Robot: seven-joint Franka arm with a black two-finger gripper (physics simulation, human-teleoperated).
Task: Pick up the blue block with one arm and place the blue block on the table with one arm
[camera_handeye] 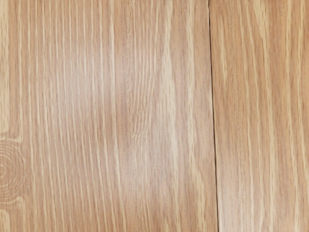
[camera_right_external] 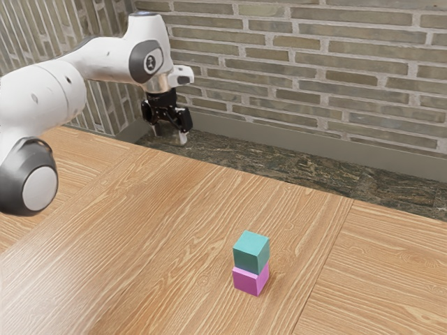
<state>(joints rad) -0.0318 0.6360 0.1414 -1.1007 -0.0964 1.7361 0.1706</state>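
Blue block (camera_right_external: pixel 250 254) sits atop the pink block (camera_right_external: pixel 247 280) on the tabletop (camera_right_external: pixel 167 223), well apart from the open, empty gripper (camera_right_external: pixel 170 135), which would need to travel toward the exterior view's right and its camera, then down.

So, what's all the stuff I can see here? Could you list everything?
Blue-green block: one, on the pink block.
Pink block: one, under the blue-green one, on the table.
Table: one, light brown wood grain, beneath the blocks.
Floor: one, dark, mottled, beyond the table.
Skirting: at least one strip, grey, along the wall's foot.
Brick wall: one, grey-brown, at the back.
Arm: one, white and grey, exterior view's left.
Gripper: one, black, on the arm's end, open.
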